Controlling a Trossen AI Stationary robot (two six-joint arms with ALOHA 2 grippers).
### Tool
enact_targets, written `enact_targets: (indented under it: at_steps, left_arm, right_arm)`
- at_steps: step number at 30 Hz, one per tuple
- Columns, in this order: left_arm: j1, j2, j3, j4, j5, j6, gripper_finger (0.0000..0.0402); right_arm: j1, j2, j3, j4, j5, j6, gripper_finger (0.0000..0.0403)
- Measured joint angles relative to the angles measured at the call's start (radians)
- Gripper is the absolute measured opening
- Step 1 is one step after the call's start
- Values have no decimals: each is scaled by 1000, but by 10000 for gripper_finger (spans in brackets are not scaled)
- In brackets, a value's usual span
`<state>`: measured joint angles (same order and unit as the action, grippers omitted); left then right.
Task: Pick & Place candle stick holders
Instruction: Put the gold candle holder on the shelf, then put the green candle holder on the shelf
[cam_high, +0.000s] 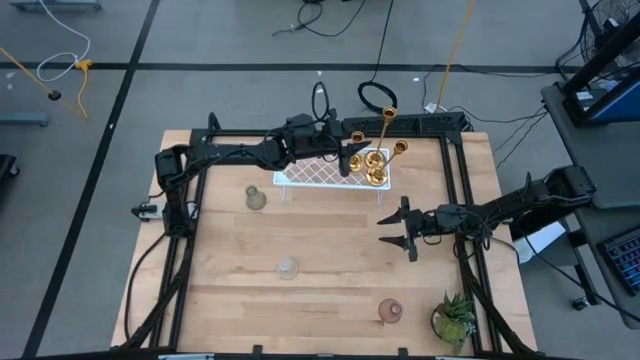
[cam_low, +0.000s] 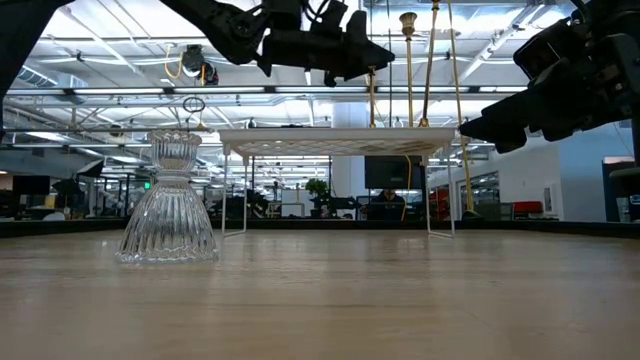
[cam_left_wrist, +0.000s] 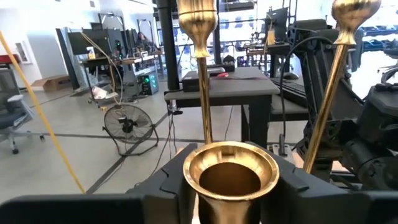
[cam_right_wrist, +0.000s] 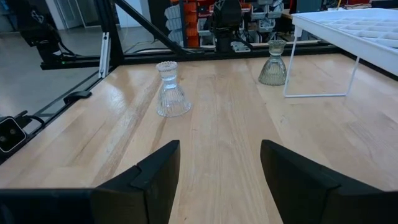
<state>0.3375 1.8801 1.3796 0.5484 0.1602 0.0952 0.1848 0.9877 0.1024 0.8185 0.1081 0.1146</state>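
While your left gripper (cam_high: 352, 160) grips the short gold holder (cam_left_wrist: 230, 177) over the white tray (cam_high: 310, 174) beside two tall ones (cam_high: 385, 135), lower it straight — the right gripper (cam_high: 400, 232) waits, jaws open, over the desk (cam_high: 330, 270).

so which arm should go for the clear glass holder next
Right, probably. The right gripper is open and empty over bare table, nearest the clear glass holder, which its wrist view faces. The left gripper is shut on the short gold holder over the tray.
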Motion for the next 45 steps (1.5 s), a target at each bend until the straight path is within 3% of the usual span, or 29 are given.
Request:
enact_targets:
  at_steps: [13,29,36,45]
  left_arm:
    - [-6,0,0,-2,9,5,118]
    - [-5,-2,0,-23,25,88,226]
    - [-5,-21,0,-31,24,132,239]
    - [-22,-215,-1,-374,48,228,239]
  right_arm:
    - [0,0,0,0,0,0,215]
    - [0,0,0,0,0,0,215]
    - [0,0,0,0,-2,29,215]
    - [0,0,0,0,-3,30,215]
